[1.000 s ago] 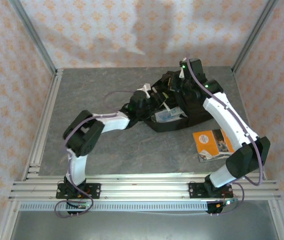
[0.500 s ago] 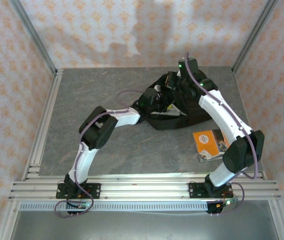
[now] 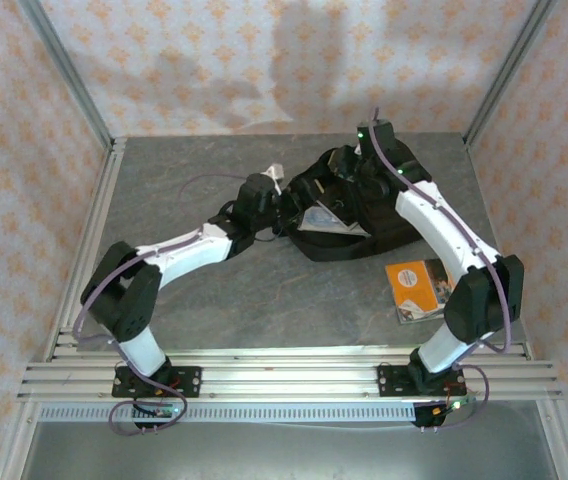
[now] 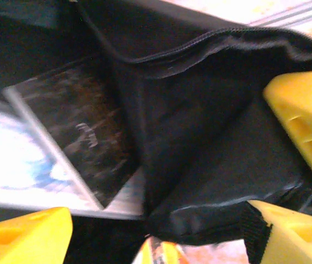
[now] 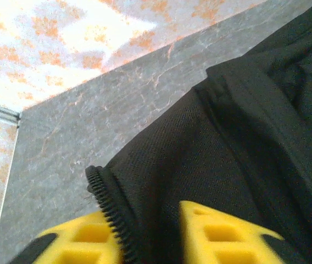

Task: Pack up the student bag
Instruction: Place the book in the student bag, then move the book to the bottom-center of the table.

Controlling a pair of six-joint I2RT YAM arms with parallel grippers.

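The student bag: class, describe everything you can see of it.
The student bag is black, soft woven fabric with a toothed zipper, lying slumped on the grey table, toward its far right. Its mouth gapes open, a book showing inside. The right gripper straddles its zippered edge; the open left gripper sits at the mouth's folded lip.

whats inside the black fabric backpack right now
Through the open mouth of the black fabric backpack shows a flat pale blue-and-white book, with a dark-covered flat book against it. Anything deeper is hidden by the bag's folded fabric.
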